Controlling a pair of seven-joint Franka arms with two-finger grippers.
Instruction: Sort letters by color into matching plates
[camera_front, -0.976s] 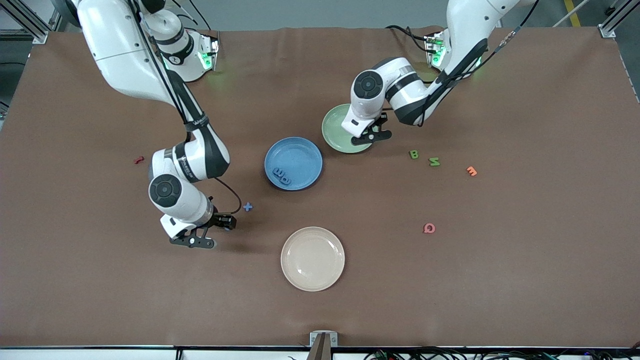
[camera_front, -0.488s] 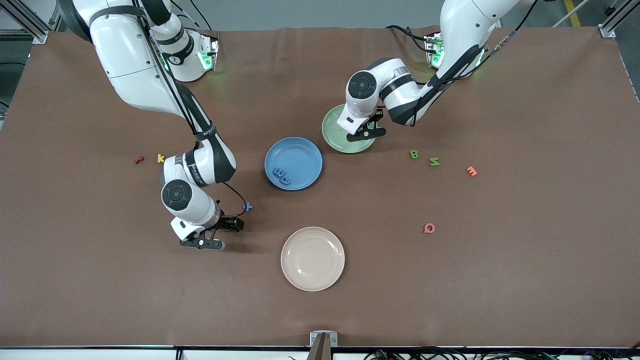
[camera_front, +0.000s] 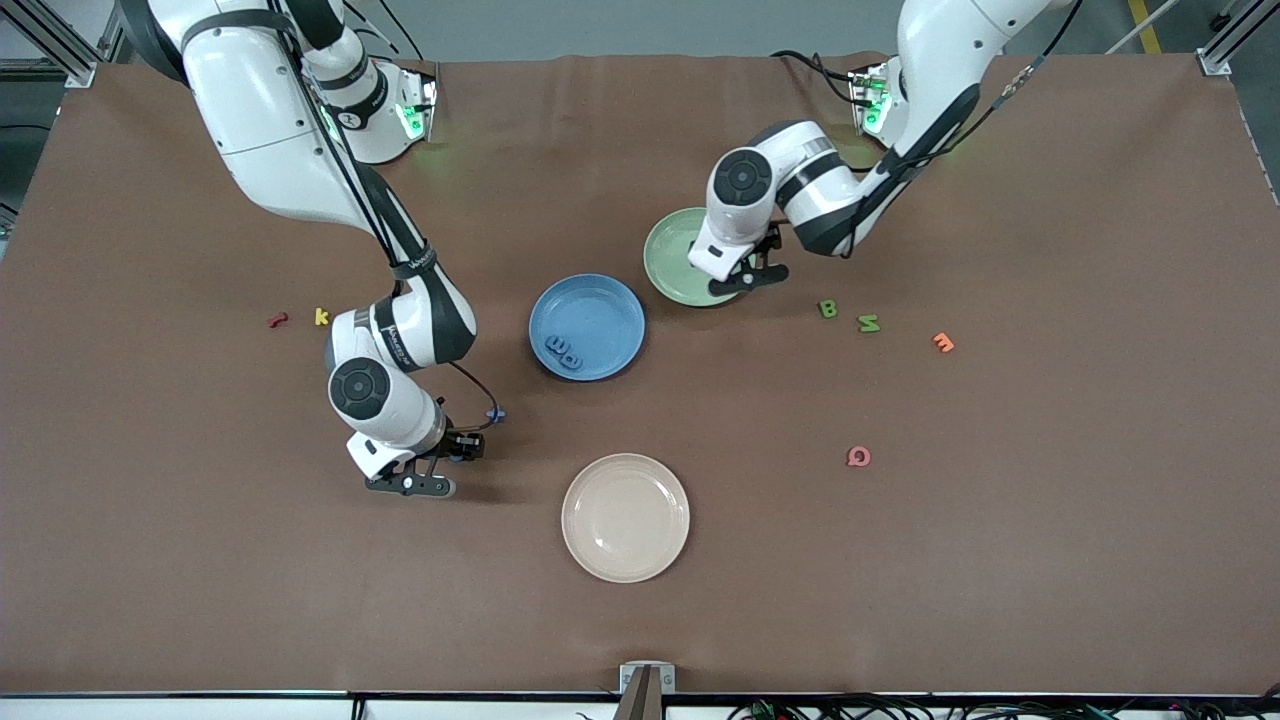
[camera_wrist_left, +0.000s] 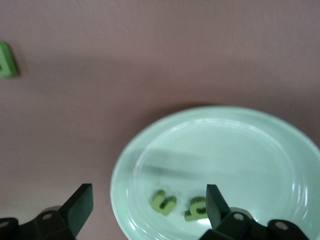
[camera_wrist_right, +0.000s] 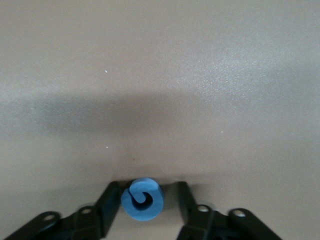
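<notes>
Right pincer (camera_front: 452, 462) low over the brown counter (camera_front: 1050, 520), toward the right arm's end, closing on a round blue letter (camera_wrist_right: 142, 198); it sits between the fingers (camera_wrist_right: 107, 207), not yet gripped, in the right wrist view. Just beside it, a blue plus-shaped letter (camera_front: 496, 414) lies on the counter, partly hidden by the cable. Blue plate (camera_front: 600, 300) sits mid-counter, farther from the front camera than that pincer, with two blue letters (camera_front: 564, 351) in it, touching or nearly so.

Left pincer (camera_front: 745, 270) over the pale green plate's (camera_front: 665, 255) edge, fingers (camera_wrist_left: 80, 205) spread wide, nothing between them. Two dark green letters (camera_wrist_left: 164, 202) lie in that plate, just beside each other. The green plate is near the blue one, toward the left arm's end.

On the counter toward the left arm's end: green B (camera_front: 828, 309), green letter (camera_front: 868, 323) beside it, orange letter (camera_front: 943, 342), pink Q (camera_front: 858, 457) nearer the front camera. Cream plate (camera_front: 625, 517) is nearest the front camera. Red letter (camera_front: 278, 320) and yellow k (camera_front: 321, 316) lie toward the right arm's end.
</notes>
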